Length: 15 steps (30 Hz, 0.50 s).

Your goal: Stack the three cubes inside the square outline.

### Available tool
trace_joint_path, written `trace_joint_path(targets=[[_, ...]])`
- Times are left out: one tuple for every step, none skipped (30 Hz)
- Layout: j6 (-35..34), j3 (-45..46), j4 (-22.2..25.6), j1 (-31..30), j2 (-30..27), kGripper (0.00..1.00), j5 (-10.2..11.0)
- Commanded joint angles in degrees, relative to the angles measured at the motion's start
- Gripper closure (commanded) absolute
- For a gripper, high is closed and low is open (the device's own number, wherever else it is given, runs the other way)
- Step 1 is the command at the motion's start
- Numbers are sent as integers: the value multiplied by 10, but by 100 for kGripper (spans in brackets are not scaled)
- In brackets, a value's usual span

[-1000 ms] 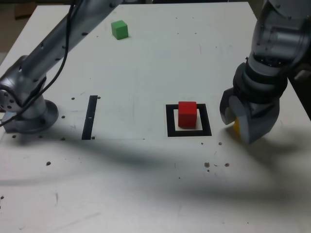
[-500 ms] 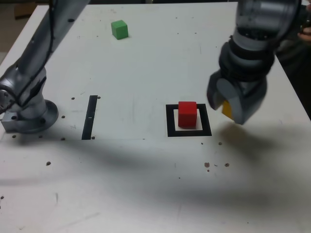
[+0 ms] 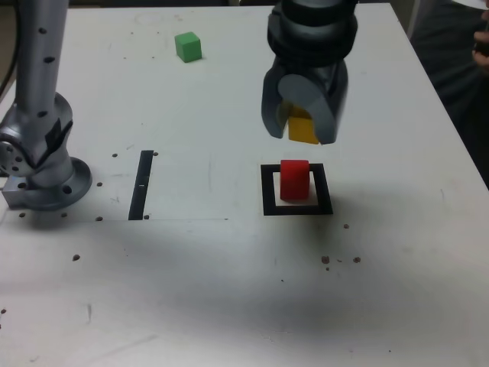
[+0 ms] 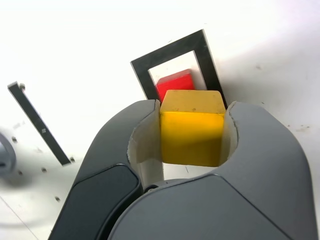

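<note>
- Alignment between the held yellow cube (image 3: 303,130) and the red cube (image 3: 294,180) below it is the relation on which the coming move is judged to turn
- The yellow cube is gripped between the jaws of the gripper (image 3: 304,128), which are closed on two of its opposite faces; in the wrist view the cube (image 4: 191,127) is seen pressed flush against both inner pads, with its lower face left free
- The red cube is seated on the white centre of the square outline (image 3: 269,191), resting on the worktop (image 3: 229,290), its edges roughly parallel to the frame
- In the exterior view the held cube is shown clear above the red one, with a visible gap between them, and a little toward the exterior view's right of it
- In the wrist view the red cube (image 4: 175,84) is seen just beyond the far edge of the yellow one and only partly covered by it, so a small sideways correction is judged to be needed before any descent
- The faces of the two cubes appear clearly out of parallel, so some wrist rotation is expected
- The green cube (image 3: 187,46) is left well apart, near the far edge of the worktop toward the exterior view's left, untouched and not yet stacked
- A narrow black strip (image 3: 141,183) lies to the exterior view's left of the outline and is not involved
</note>
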Motion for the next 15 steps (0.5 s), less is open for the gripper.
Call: trace_joint_path(targets=[[-14,12,-6,6,-8,66,-10],[-21,19,-9,8,-10,66,-17],[-27,26,-13,11,-11,66,-23],[-32,33,-16,14,-12,66,-29],[-37,39,-20,16,-13,66,-34],[-41,45,-24,18,-13,66,-38],[-44,50,-27,20,-13,66,-42],[-46,53,-31,21,-13,66,-45],[-48,55,-33,22,-12,66,-47],[-49,56,-35,23,-10,66,-50],[-50,57,-37,25,-8,66,-52],[-50,58,-40,26,-6,66,-54],[-50,58,-42,27,-4,66,-57],[-50,60,-46,29,-1,66,-60],[-50,61,-48,31,2,66,-62]])
